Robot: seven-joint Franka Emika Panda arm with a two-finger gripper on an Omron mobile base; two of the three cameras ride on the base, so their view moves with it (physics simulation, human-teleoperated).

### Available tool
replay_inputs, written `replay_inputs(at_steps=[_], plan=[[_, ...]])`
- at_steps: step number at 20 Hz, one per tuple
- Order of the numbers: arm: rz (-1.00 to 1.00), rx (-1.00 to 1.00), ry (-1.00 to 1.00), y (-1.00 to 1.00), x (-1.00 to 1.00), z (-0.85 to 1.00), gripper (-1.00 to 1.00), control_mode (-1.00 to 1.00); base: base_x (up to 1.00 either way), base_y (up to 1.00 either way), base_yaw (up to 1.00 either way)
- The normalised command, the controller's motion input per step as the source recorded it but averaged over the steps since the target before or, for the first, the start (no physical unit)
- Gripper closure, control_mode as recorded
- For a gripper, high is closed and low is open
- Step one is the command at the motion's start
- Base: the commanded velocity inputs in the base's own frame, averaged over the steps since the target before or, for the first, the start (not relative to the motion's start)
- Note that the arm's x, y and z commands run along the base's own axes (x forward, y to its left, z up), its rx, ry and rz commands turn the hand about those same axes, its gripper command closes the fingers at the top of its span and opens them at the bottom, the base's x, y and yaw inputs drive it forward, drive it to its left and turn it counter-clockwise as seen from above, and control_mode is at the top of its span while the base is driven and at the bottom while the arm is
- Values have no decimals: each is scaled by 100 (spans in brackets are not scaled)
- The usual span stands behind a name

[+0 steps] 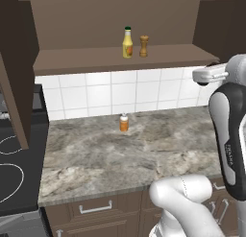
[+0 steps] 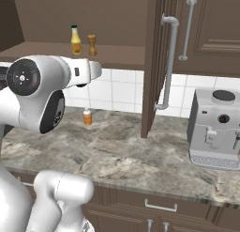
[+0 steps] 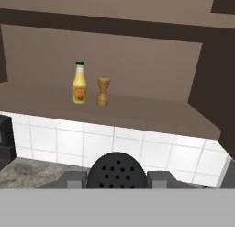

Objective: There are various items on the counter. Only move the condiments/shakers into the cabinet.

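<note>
The slim yellow squeeze bottle [image 1: 127, 42] [image 3: 79, 82] with a dark green cap stands upright on the cabinet shelf [image 1: 86, 58]. Just to its right is the brown wooden shaker [image 1: 143, 46] [image 3: 103, 91]. In the hand view my gripper [image 3: 117, 179] is shut on the black shaker [image 3: 117, 168]. Its perforated domed top rises between the two fingers. The hand is level with the tiled wall below the shelf, right of the two shelved items and facing the cabinet. A small orange bottle [image 1: 124, 122] [image 2: 87, 117] stands on the counter [image 1: 120, 154] near the wall.
The cabinet's open right door [image 2: 157, 62] with a silver handle juts out over the counter. Its left door [image 1: 17, 73] hangs open by the stove [image 1: 14, 169]. A coffee machine [image 2: 215, 127] sits at the right. Drawers with silver handles [image 1: 95, 208] are below the counter edge.
</note>
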Motion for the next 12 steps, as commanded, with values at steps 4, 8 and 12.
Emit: replay_inputs(at_steps=[4, 8, 12], plan=[[-4, 3, 0, -12, 15, 56, 100, -100, 0, 0, 0], [-1, 0, 0, -1, 26, 45, 100, -100, 0, 0, 0], [0, 0, 2, -2, 56, 8, 100, -100, 0, 0, 0]])
